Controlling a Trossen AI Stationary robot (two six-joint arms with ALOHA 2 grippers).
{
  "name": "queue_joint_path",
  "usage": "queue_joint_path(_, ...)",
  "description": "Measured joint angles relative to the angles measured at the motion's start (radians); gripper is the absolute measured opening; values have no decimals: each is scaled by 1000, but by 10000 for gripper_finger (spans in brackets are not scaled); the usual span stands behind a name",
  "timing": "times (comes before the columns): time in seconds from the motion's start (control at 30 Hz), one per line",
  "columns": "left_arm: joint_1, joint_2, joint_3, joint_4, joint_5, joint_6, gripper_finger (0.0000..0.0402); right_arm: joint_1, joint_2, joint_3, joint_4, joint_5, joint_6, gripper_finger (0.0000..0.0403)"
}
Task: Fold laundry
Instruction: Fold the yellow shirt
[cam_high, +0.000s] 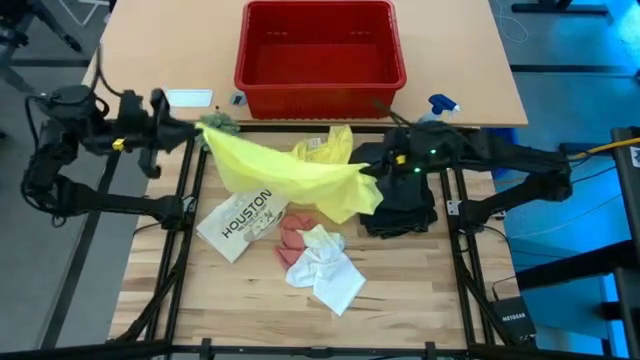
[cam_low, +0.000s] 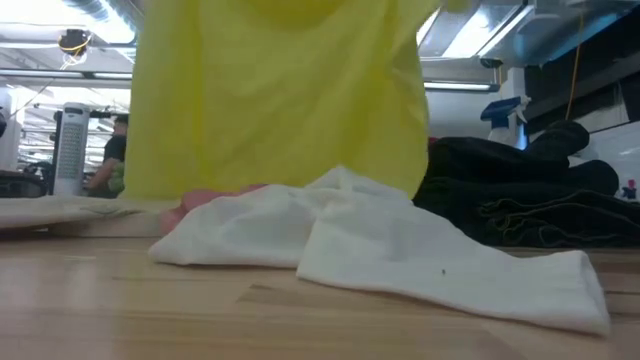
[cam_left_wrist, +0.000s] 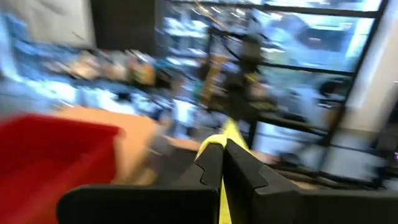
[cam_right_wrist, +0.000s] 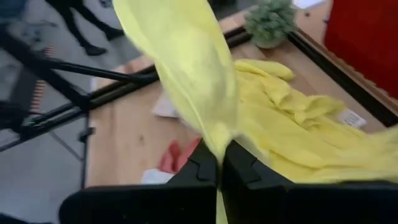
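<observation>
Yellow T-shirt (cam_high: 290, 170): you are gripping it with left gripper (cam_high: 205, 130) and right gripper (cam_high: 375, 172), both clenched, stretching it above the table (cam_high: 150, 290).

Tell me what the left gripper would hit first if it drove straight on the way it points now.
Probably the right gripper. The left gripper, shut on the yellow T-shirt, points across the table at it, with only stretched shirt between. Depth is uncertain.

The T-shirt (cam_high: 290, 170) hangs stretched between the left claw (cam_high: 205, 130) and right claw (cam_high: 372, 172). Trousers (cam_high: 402, 205) lie under the right claw. Two small cloths (cam_high: 322, 265) lie on the tabletop (cam_high: 400, 290) between the claws, nearer the front edge.
</observation>
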Motion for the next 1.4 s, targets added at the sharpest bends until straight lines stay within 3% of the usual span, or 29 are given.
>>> queue_joint_path(0.1,0,1,-1,-23,125,-81,0,1,-20,0,23,-93,-15,0)
queue_joint_path(0.27,0,0,-1,-11,414,-248,0,7,-30,0,18,-349,8,0)
queue_joint_path(0.37,-29,-4,0,-103,484,-374,0,70,-30,0,-48,-363,28,0)
queue_joint_path(0.53,-121,-20,-12,-519,370,-530,0,243,-30,0,-173,-172,56,0)
queue_joint_path(0.67,-194,-39,-91,-535,348,-641,0,350,-30,-4,-173,-74,113,0)
queue_joint_path(0.87,-391,-2,-289,-279,380,-731,0,442,-26,-45,-177,2,204,0)
queue_joint_path(1.03,-565,71,-430,-61,354,-772,0,478,-26,-63,-166,4,247,0)
queue_joint_path(1.2,-746,133,-535,86,261,-884,0,521,-14,-69,-159,-67,294,0)
queue_joint_path(1.4,-991,215,-629,373,115,-1096,0,586,39,-70,-162,-220,348,0)
